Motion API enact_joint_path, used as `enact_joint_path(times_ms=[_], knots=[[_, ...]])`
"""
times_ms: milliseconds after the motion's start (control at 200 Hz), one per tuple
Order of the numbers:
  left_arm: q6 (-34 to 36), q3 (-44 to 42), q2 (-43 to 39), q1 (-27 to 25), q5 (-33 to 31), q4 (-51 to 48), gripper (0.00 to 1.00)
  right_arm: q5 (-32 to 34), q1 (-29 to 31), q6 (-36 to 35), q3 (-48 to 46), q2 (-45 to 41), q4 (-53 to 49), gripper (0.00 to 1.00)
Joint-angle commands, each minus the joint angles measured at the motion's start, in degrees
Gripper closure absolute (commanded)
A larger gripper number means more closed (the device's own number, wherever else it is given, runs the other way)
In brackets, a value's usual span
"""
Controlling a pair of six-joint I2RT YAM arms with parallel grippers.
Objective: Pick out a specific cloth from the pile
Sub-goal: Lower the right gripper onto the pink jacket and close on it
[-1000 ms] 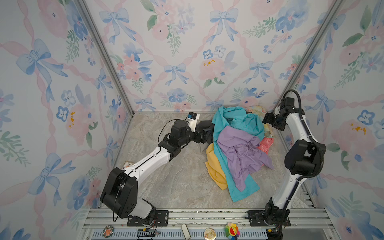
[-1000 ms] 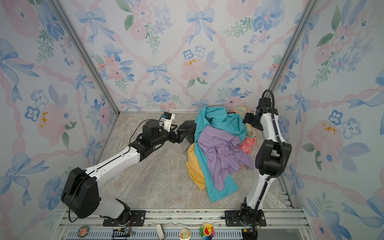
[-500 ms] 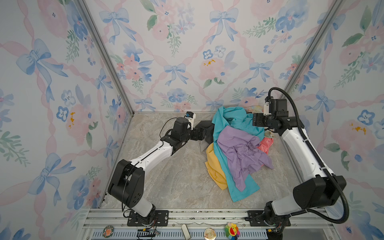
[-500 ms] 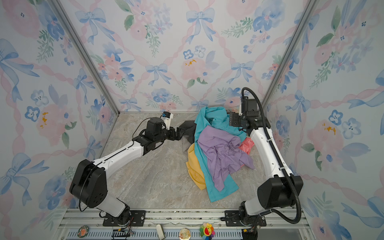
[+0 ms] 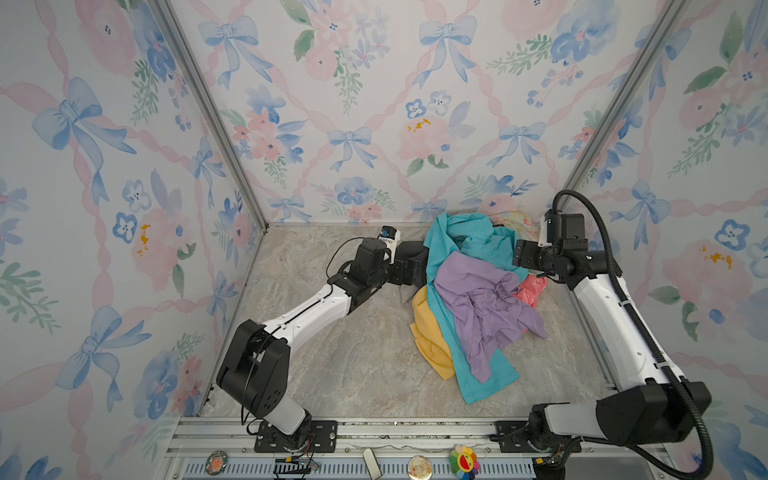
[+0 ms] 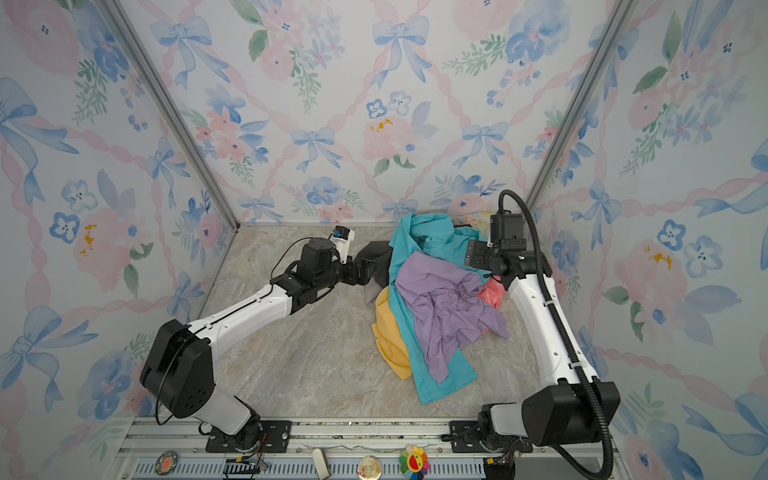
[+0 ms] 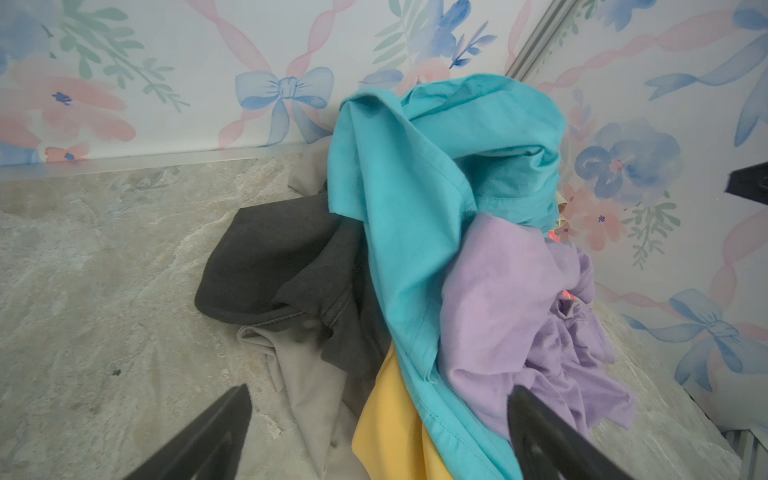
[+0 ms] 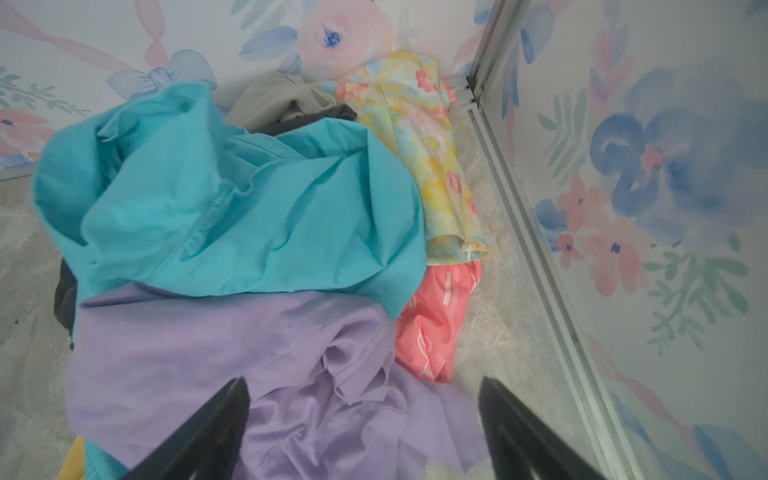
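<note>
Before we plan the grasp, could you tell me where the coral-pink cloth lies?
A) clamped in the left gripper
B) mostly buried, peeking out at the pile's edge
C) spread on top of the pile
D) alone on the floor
B: only a small part of the coral-pink cloth shows, tucked under the teal garment and the lavender shirt.

The pile lies on the right half of the table, running from the far wall toward the near edge. The shirt lies on top of the pile, about its middle. The cloth sticks out from under the shirt at the pile's right side, on the table and near the right wall. The left gripper is at the pile's far left edge. The right gripper is over the pile's far right part, just beyond the cloth. The left half of the table lies between the pile and the left wall.
</note>
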Motion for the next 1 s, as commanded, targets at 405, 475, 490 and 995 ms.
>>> enact_joint_path(times_ms=[405,475,490,995], knots=[[18.99,-1.42,-5.89,-10.98,5.47,-0.24,0.03,-25.09,-20.03,16.79,-14.12,4.06,14.71,0.14],[20.46,-2.03,-6.64,-10.98,6.19,-0.32,0.03,-24.34,-20.22,15.45,-13.30,6.04,13.77,0.15],[20.68,-2.20,-6.85,-10.98,6.13,-0.25,0.03,-24.44,-20.37,15.20,-13.13,6.40,13.76,0.15],[20.53,-2.36,-6.97,-11.16,5.67,-0.33,0.03,-20.89,-21.66,9.07,-8.73,22.63,13.39,0.22]])
